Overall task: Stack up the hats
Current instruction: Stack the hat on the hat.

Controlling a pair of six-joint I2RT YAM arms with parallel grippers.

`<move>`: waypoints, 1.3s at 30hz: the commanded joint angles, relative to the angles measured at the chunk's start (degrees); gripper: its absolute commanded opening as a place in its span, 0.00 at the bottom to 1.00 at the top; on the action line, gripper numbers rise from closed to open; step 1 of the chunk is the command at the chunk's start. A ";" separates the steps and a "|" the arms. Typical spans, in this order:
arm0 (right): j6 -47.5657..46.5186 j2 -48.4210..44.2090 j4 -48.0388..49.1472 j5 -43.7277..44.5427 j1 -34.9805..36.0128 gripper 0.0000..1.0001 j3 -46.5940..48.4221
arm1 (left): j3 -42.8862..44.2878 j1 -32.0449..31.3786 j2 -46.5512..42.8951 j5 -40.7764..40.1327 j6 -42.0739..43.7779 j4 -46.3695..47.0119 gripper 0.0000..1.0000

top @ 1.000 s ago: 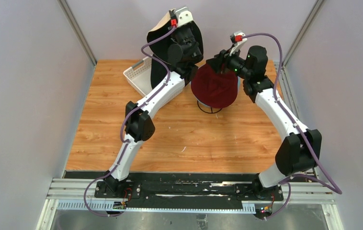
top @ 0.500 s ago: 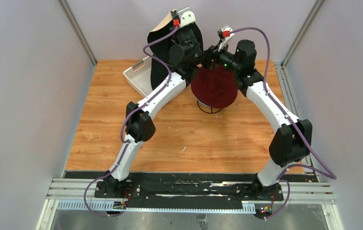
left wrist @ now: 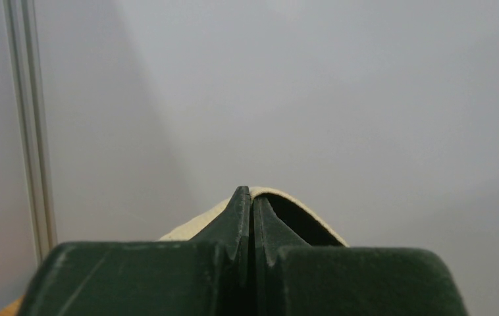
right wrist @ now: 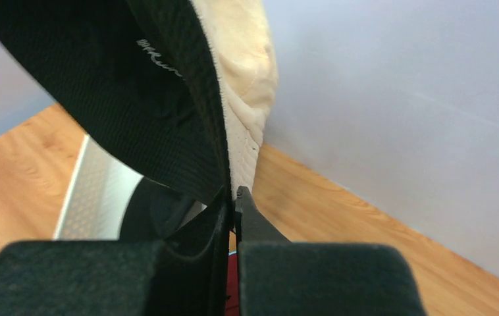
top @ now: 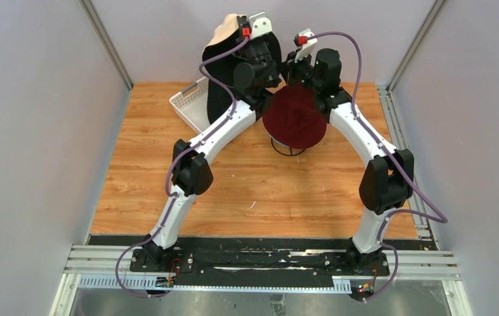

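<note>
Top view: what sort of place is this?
Probably a robot lab test cell: plain grey walls box in a wooden table, and two cabled arms are bolted at its near edge, near a dark red hat.

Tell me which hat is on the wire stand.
The dark red hat, draped over the stand; the beige hat is held aloft in the left hand.

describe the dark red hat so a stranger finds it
On the far half of the wooden table, between the two raised arms, stands a black wire stand. The dark red hat sits on it; the beige and black fabric nearby is held aloft.
</note>
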 commanded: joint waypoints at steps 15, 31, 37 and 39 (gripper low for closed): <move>-10.57 8.83 5.41 17.30 -8.11 0.01 7.91 | -2.29 -1.67 -1.34 12.07 -8.15 -5.58 0.00; -8.94 1.71 9.83 17.67 -15.20 0.01 -6.98 | -6.88 -7.70 3.34 13.05 -5.80 -1.14 0.00; -6.36 -8.97 13.78 19.40 -15.11 0.01 -20.59 | -21.99 -10.67 -4.58 11.73 -1.84 7.31 0.00; -6.17 -12.03 13.01 19.49 -14.98 0.01 -23.05 | -27.82 -11.71 -7.75 11.08 -0.75 10.51 0.00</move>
